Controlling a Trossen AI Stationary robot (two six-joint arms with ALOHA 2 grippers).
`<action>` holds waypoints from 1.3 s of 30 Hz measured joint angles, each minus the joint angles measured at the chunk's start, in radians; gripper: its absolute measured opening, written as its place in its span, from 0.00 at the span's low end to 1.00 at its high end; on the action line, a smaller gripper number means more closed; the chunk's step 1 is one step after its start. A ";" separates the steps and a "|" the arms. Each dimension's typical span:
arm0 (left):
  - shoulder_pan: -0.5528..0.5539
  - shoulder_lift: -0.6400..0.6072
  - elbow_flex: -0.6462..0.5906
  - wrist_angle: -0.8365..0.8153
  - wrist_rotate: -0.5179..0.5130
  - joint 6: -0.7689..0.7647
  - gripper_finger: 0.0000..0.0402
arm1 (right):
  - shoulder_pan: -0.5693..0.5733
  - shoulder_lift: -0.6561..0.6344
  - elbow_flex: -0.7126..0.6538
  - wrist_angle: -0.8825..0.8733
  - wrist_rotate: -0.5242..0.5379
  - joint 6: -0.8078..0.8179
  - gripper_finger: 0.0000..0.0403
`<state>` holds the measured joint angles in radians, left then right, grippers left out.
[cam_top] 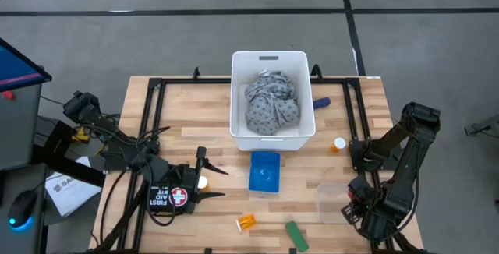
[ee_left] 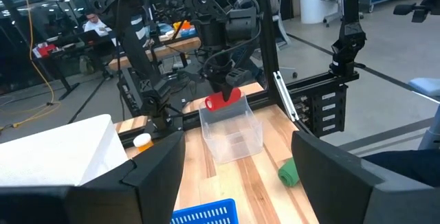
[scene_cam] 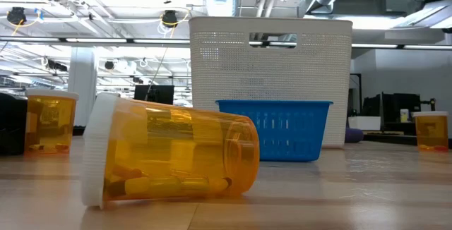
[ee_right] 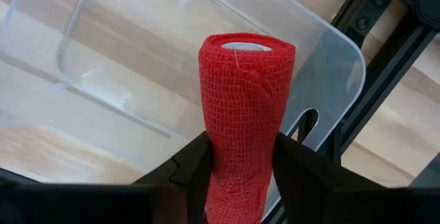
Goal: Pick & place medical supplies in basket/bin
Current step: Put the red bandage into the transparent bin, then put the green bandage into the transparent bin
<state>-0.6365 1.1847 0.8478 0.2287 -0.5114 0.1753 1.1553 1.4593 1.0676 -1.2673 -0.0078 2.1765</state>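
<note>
From overhead we've got the white bin point(cam_top: 272, 98) sitting at about 12 o'clock on the table, with the grey patterned cloth point(cam_top: 271, 101) already bunched up inside it. A blue roll point(cam_top: 321, 102) lies just beside the bin at its 3 o'clock, and one pill bottle point(cam_top: 337, 143) stands near the 4 o'clock corner. Right below the bin, at 6 o'clock, there's the small blue basket point(cam_top: 264, 171). Another orange bottle point(cam_top: 246, 222) lies tipped over further down at 6, next to a green roll point(cam_top: 295, 235). The left gripper point(cam_top: 204, 178) hangs at 8 o'clock by a first aid kit point(cam_top: 171, 196); the right gripper point(cam_top: 353, 201) is at 4 o'clock over a clear plastic tub point(cam_top: 330, 202).

Down at table level, that tipped bottle point(scene_cam: 169, 157) fills most of the view, with the blue basket point(scene_cam: 275, 129) and the white bin point(scene_cam: 270, 66) behind it.

From the left wrist, its own fingers point(ee_left: 155, 169) are spread wide apart with nothing between them. Across the table we see the other arm holding a red roll point(ee_left: 223, 99) above the clear tub point(ee_left: 232, 131).

The right wrist settles it: the right gripper point(ee_right: 240, 157) is clamped on the red roll point(ee_right: 245, 100), held sideways over the clear tub point(ee_right: 172, 52).
</note>
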 joint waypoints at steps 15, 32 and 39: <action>0.000 0.000 0.000 0.000 0.000 0.000 0.64 | 0.000 0.000 0.000 -0.015 0.009 -0.003 0.53; 0.000 0.000 0.001 0.039 0.065 0.029 0.64 | -0.013 0.017 0.091 0.471 0.553 -0.494 0.52; 0.000 0.000 0.001 0.042 0.065 0.029 0.64 | -0.176 0.126 0.091 0.734 0.415 -0.797 0.53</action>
<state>-0.6365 1.1847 0.8486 0.2707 -0.4465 0.2043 0.9797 1.5855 1.1584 -0.5334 0.4077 1.3795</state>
